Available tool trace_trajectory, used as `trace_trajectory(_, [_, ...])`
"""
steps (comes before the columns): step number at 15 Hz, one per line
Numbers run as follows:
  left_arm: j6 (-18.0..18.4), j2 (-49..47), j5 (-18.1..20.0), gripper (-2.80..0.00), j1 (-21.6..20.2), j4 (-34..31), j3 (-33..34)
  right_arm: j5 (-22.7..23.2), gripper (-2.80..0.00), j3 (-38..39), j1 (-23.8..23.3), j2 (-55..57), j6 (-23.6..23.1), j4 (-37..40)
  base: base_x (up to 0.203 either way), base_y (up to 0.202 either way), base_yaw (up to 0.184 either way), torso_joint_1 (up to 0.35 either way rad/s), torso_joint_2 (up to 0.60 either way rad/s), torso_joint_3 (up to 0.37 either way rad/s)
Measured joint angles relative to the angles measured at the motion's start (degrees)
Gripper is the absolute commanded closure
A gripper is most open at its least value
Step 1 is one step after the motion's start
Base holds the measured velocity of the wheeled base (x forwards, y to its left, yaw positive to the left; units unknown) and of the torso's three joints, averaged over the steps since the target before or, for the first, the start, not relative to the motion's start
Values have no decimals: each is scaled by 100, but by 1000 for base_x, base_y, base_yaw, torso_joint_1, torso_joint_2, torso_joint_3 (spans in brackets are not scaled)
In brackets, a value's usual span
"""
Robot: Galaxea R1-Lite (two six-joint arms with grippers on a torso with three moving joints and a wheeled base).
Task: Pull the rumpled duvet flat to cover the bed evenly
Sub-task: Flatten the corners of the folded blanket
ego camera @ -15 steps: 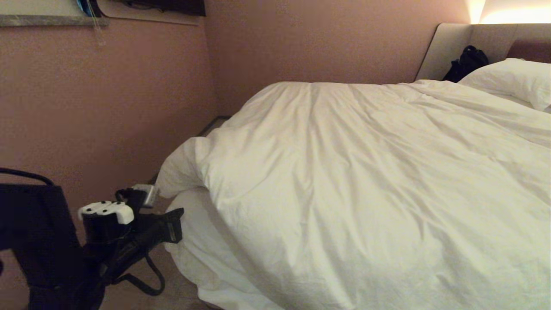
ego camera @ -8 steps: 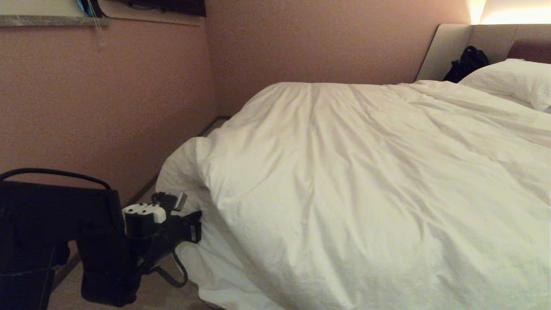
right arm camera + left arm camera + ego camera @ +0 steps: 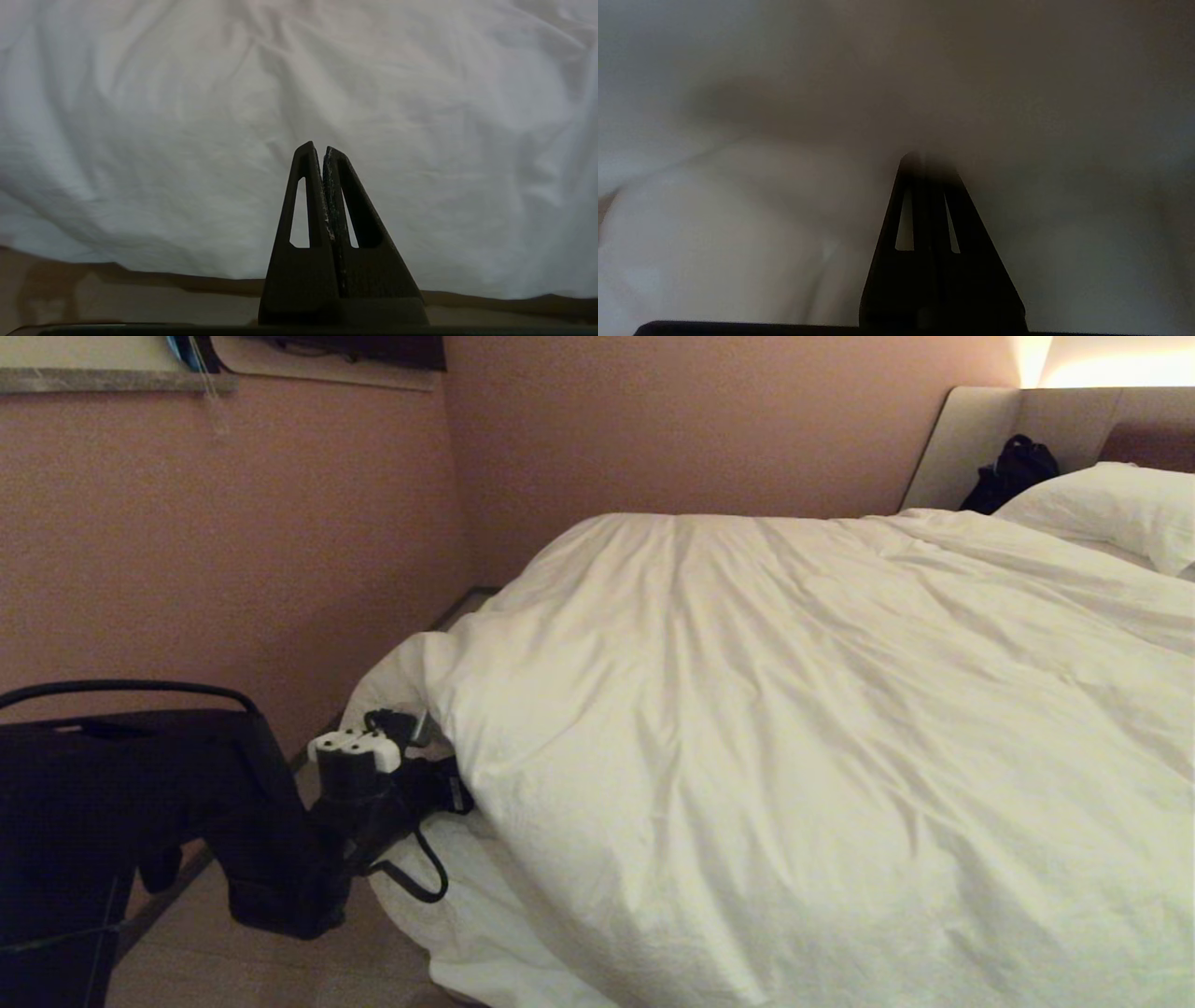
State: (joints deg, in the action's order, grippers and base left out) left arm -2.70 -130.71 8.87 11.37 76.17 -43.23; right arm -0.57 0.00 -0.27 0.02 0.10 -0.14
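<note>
The duvet point(image 3: 794, 728) lies over most of the bed point(image 3: 420, 887), puffy and creased, but its near-left corner is folded back on itself into a bulge, leaving a strip of white sheet point(image 3: 448, 933) bare along the foot edge. That corner looks like the part still to be drawn out.

The left claw point(image 3: 446, 789) sits at the seam where the folded duvet edge meets the sheet, its tips against or just under the overhang; whether they touch the fabric cannot be told. Its jaws are clenched together with nothing seen between them, and the left wrist view shows only white cloth right at the tips. To do this step well, it would likely need to spread its jaws, pinch the thick edge itself and not the thin sheet beneath, then draw outward and toward the foot corner, low and steady, so the fold unrolls without bunching.

The right claw point(image 3: 323, 151) is clenched and empty, hanging beside the side of the bed with duvet before it and floor below; it is outside the head view.

Around the bed: 1 pink wall point(image 3: 233, 551) stands close on the left, leaving a narrow floor gap that limits the left arm's swing. A beige headboard point(image 3: 971, 439), 1 white pillow point(image 3: 1102, 504) and a black bag point(image 3: 1013, 471) sit at the far end, well apart from the work.
</note>
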Motion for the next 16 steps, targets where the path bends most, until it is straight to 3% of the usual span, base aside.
trace_trajectory(2, [-55,121,-11,0,12,-548,-335,-3,0,0,0,0,-2,-2,0,0,0,0,0,0])
trace_trajectory(6, [-60,178,-22,0,293,-709,-623,-2,0,0,2,0,0,-1,0,0,0,0,0,0])
trace_trajectory(11, [-56,373,-30,0,706,-1655,-1327,-3,0,0,0,0,0,-2,0,0,0,0,0,0])
trace_trajectory(16, [-47,282,-23,0,808,-2430,-2005,-5,0,0,0,0,0,-2,0,0,0,0,0,0])
